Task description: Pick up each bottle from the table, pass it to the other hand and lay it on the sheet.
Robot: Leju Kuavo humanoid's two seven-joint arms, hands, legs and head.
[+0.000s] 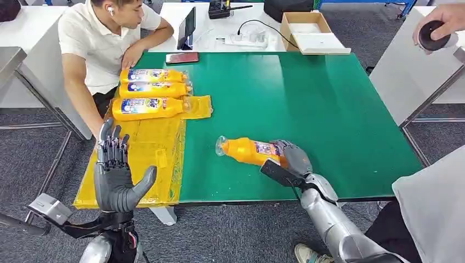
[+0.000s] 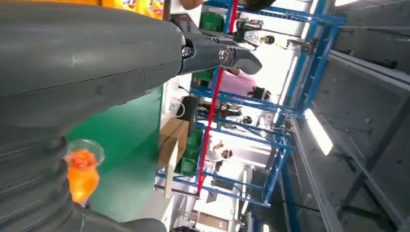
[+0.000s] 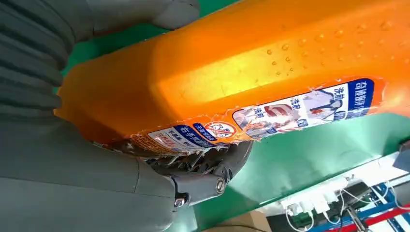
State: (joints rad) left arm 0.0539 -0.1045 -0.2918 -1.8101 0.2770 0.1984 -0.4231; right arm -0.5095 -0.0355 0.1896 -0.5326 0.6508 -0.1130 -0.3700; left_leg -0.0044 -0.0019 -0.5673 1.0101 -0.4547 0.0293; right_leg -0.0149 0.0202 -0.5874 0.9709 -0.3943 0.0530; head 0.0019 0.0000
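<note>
Orange bottle (image 1: 249,151) with a Chinese-character label, gripped by right robot hand (image 1: 290,158).

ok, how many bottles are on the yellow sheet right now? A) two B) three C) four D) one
B: three bottles lie side by side at the far end of the yellow sheet, while a fourth, the orange bottle, is off the sheet over the green table, gripped by the right hand.
</note>
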